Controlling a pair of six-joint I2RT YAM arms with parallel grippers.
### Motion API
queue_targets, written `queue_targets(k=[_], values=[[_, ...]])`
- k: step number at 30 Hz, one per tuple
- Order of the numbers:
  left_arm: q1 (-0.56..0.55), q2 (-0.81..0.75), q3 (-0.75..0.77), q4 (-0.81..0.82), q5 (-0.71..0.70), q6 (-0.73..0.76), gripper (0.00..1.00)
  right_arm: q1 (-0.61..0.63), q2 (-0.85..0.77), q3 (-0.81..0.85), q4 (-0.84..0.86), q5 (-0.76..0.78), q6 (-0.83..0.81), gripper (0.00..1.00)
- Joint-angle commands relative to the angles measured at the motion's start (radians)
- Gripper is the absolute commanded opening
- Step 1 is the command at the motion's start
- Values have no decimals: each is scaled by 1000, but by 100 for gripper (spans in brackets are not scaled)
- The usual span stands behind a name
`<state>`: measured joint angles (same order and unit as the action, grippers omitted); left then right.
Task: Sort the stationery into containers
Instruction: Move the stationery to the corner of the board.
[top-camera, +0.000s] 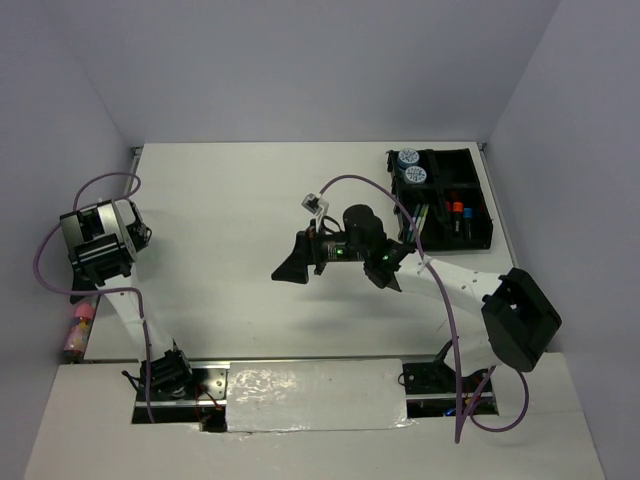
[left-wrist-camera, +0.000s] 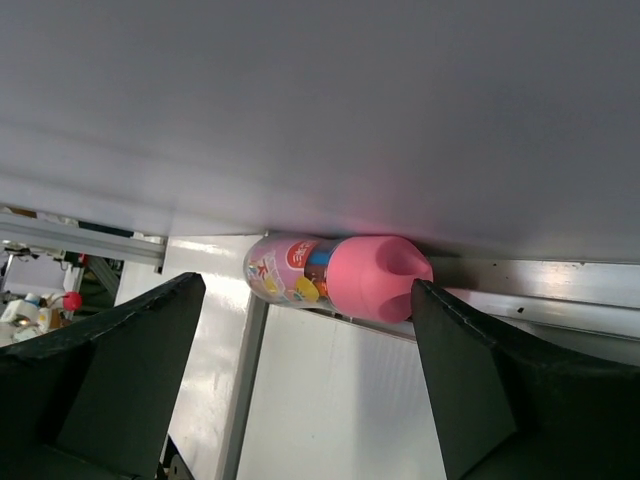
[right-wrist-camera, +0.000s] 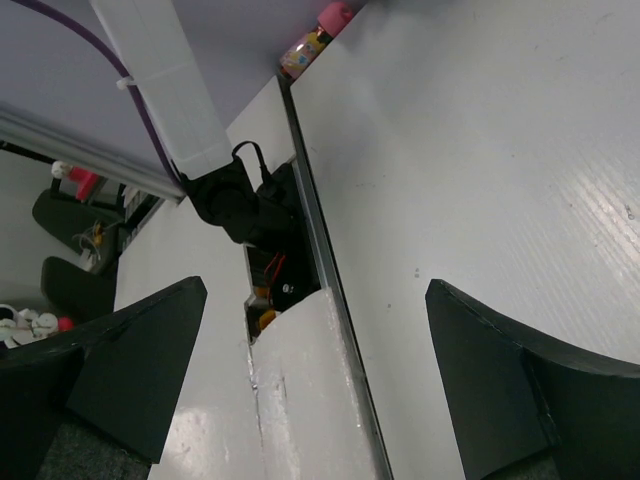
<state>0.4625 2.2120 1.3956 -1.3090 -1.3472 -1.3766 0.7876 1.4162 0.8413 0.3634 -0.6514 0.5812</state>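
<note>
Left fingers (left-wrist-camera: 110, 370) are wide open and hold nothing. Just past them, in the middle of the left wrist view, the pink bottle (left-wrist-camera: 335, 275) lies on its side by the wall at the desk (top-camera: 230, 200) edge. Its long way runs left to right across the gap, cap to the right. From above it sits at the lower left, close to the left arm. Right fingers (right-wrist-camera: 120, 370) are open too, empty, and far from it. The tray (top-camera: 478, 228) sits at the upper right.
</note>
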Motion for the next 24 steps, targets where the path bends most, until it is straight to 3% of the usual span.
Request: queue_targets(k=[1, 2, 5, 13, 16, 19, 22, 24], values=[[8, 17, 25, -46, -46, -7, 97, 4, -20, -1, 14, 1, -27, 99], [14, 24, 32, -11, -46, 49, 94, 2, -23, 1, 9, 10, -35, 99], [13, 83, 56, -68, -90, -2, 91, -10, -42, -7, 2, 22, -49, 99], [21, 129, 51, -67, -127, -15, 99, -42, -31, -13, 14, 16, -43, 99], [4, 156, 37, -67, -145, -13, 96, -51, -37, -21, 22, 13, -41, 99], [4, 112, -12, -68, -156, -73, 76, -59, -31, -24, 28, 6, -35, 99], [5, 78, -30, -68, -156, -99, 74, -74, -33, -28, 35, -1, -32, 99], [1, 43, -32, -68, -136, -110, 81, -79, -34, -33, 42, -4, -29, 99]])
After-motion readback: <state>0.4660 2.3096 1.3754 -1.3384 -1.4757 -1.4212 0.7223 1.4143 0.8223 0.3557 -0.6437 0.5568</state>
